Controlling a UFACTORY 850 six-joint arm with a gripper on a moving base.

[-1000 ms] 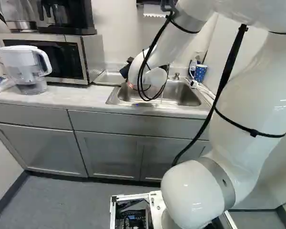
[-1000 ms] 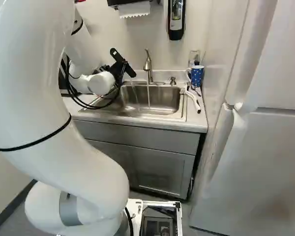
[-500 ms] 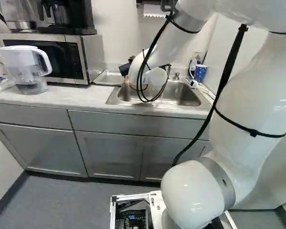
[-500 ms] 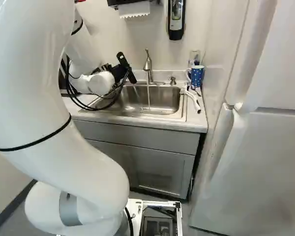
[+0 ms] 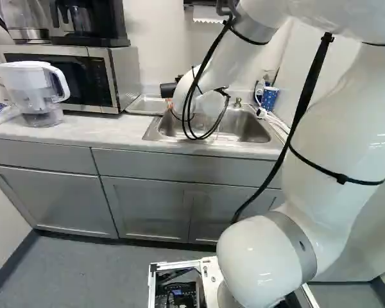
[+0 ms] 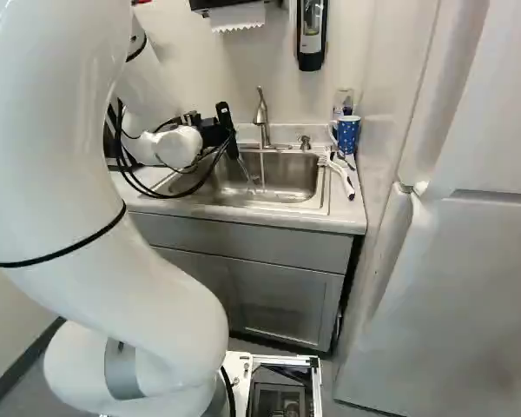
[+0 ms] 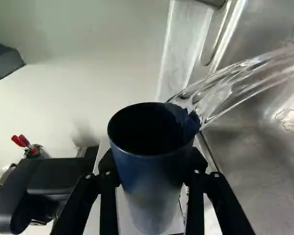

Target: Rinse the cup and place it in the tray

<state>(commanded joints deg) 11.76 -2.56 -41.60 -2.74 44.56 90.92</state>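
Cup [image 7: 149, 169]: clasped by the gripper [image 6: 224, 132], one finger pressed to either side of its wall. Its open mouth sits just beyond the fingertips; the base reaches back between the fingers. Held at the sink [image 6: 286, 174], a ragged sheet of clear water leaving over the rim and falling into the basin.

Form: tall round tumbler, plain wall, thin rim. Dark blue at the mouth, fading to pale grey at the base. Deep shadow inside.

Sink: dull brushed steel, rounded corners. Faucet [image 6: 262, 117], curved metal, sends a thin stream down into the basin. Shallow metal tray [image 5: 147, 104] beside the sink, on the microwave [image 5: 109, 80] side; low rim, grey sheen.

Other side of sink: glossy blue mug [image 6: 348, 135] with white dots; white brush [image 6: 340, 178] on the smooth pale counter [image 6: 352, 208]. Beyond the tray, a clear-bodied pitcher [image 5: 38, 93], white lid and looped handle.
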